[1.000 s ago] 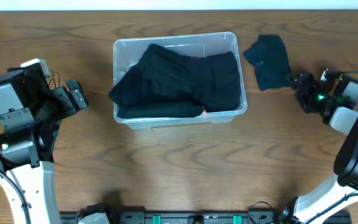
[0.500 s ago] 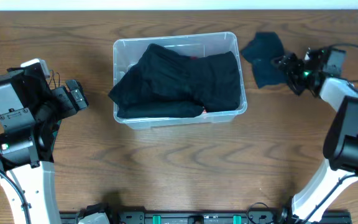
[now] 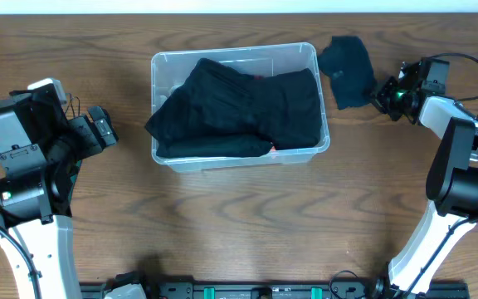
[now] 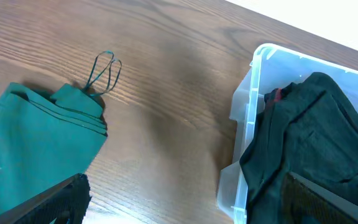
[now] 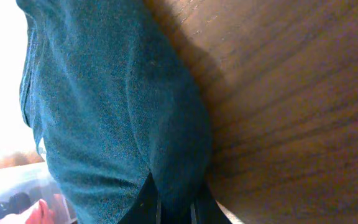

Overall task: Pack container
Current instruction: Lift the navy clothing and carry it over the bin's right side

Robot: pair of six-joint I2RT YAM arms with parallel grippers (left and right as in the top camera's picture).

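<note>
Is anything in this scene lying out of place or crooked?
Yes. The black garment in the clear rectangular plastic container spills over its left rim, one corner hanging outside. A small dark teal garment lies on the table right of the container, pinched by the right gripper.

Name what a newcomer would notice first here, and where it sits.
A clear container sits mid-table, heaped with dark clothes. Right of it lies a dark garment, its edge between the right fingers. A green cloth lies left of the container.
</note>
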